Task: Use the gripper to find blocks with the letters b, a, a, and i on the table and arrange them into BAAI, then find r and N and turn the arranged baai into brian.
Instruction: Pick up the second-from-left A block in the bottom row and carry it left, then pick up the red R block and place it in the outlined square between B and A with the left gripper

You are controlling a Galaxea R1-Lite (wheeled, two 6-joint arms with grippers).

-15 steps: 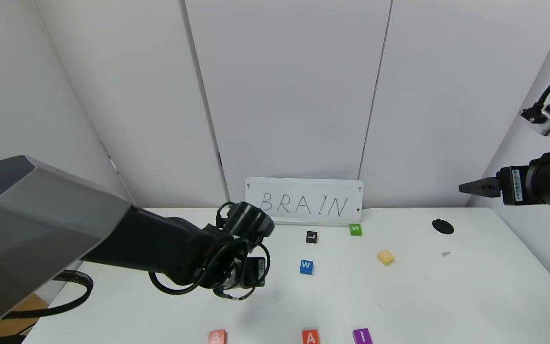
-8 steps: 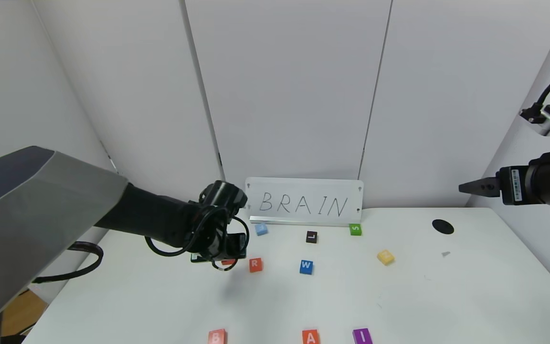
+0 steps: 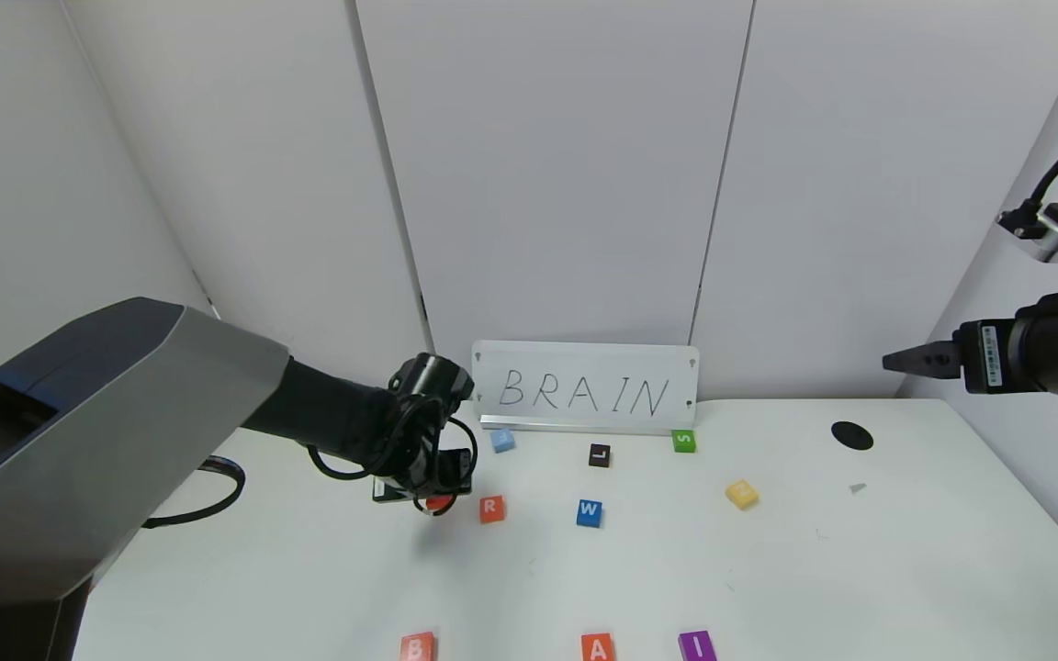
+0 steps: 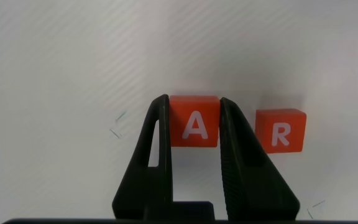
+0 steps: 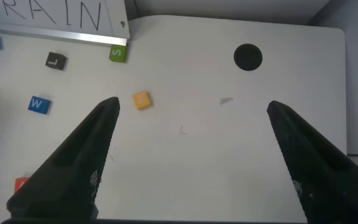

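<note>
White table (image 3: pixel 906 569) w/ BRAIN sign (image 3: pixel 585 386) at back. Left gripper (image 4: pixel 194 127) low at table's back-left, fingers clamped on an orange-red A block (image 4: pixel 194 122); R block (image 4: pixel 280 130) just beside it. Right gripper (image 5: pixel 191 134) raised off to the right, fingers wide apart, nothing in it. B (image 3: pixel 417 646), A (image 3: pixel 597 647), I (image 3: pixel 696 645) in a row at front edge, gap btw B & A. Yellow N block (image 3: pixel 741 494) mid-right.

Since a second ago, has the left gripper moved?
Yes. The left gripper has swung back and toward the robot's left, uncovering the R block and light blue block, and is now shut on an A block.
</note>
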